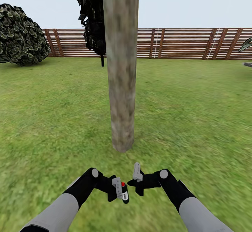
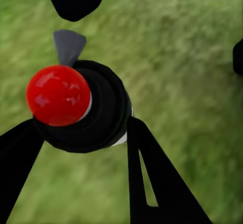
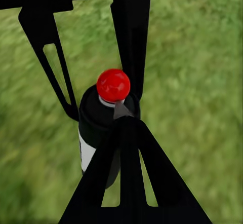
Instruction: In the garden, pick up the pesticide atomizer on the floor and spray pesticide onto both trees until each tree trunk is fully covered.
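Red-capped and dark-bodied, the pesticide atomizer sits pinched in my left end effector, fingers pressed against its sides, held over the lawn just short of the tree trunk. Its long axis stands close to upright, red top uppermost, white label on the side toward my right arm; I cannot tell from the renders which way the nozzle faces. My right end effector hovers just beside the bottle with one finger up near the cap, and I cannot tell whether it is spread or closed.

My worry is aim: if the nozzle points away from the trunk, the spray would land on grass. Pressing the cap with my right finger could also tip or twist the bottle in my left grip, since only its sides are held. Spraying from one side would likely leave the trunk's far face bare.
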Motion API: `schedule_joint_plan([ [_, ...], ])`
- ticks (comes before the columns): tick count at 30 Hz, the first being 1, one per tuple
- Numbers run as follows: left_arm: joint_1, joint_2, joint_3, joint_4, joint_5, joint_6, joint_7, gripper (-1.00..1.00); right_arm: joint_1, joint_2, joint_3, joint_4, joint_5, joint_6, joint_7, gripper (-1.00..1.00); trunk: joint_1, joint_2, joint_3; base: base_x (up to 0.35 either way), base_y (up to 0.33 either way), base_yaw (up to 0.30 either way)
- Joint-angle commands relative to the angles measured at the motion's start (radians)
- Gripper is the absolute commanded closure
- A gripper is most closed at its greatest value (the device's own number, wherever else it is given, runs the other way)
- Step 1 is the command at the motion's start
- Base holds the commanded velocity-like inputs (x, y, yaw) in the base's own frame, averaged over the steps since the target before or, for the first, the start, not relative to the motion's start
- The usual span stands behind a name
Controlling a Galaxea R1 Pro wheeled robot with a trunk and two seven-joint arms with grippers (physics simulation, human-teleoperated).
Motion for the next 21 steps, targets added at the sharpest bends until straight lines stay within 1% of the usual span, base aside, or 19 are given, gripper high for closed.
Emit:
schedule_joint_plan([
  [1, 0.0, -0.001, 0.001, -0.001, -0.007, -0.006, -0.002, 1.0, 0.0, 0.001, -0.001, -0.001, 0.01, -0.009, 0.0, 1.0, 0.0, 0.0, -0.001, 0.0, 0.0, 0.0],
  [7, 0.001, -0.003, 0.002, -0.001, -0.007, -0.006, -0.002, 1.0, 0.0, 0.001, -0.001, -0.002, 0.01, -0.009, 0.0, 1.0, 0.0, 0.0, -0.001, 0.0, 0.0, 0.0],
  [15, 0.001, -0.014, 0.001, -0.001, -0.007, -0.006, -0.001, 1.0, 0.0, 0.0, -0.001, -0.002, 0.01, -0.009, 0.0, 1.0, 0.0, 0.0, -0.001, 0.0, 0.0, 0.0],
  [16, 0.001, -0.022, 0.002, 0.0, -0.005, -0.006, -0.001, 1.0, 0.0, 0.0, -0.001, -0.002, 0.01, -0.009, 0.0, 1.0, 0.0, 0.0, -0.001, 0.0, 0.0, 0.0],
  [20, 0.001, -0.022, 0.002, 0.0, -0.003, -0.006, -0.001, 1.0, 0.0, 0.0, -0.002, -0.002, 0.01, -0.009, 0.0, 1.0, 0.0, 0.0, -0.001, 0.0, 0.0, 0.0],
  [21, 0.007, 0.161, 0.003, 0.014, -0.007, -0.036, -0.001, 1.0, 0.0, -0.008, -0.004, 0.001, 0.012, -0.01, 0.0, 1.0, 0.0, 0.0, -0.001, 0.0, 0.0, 0.0],
])
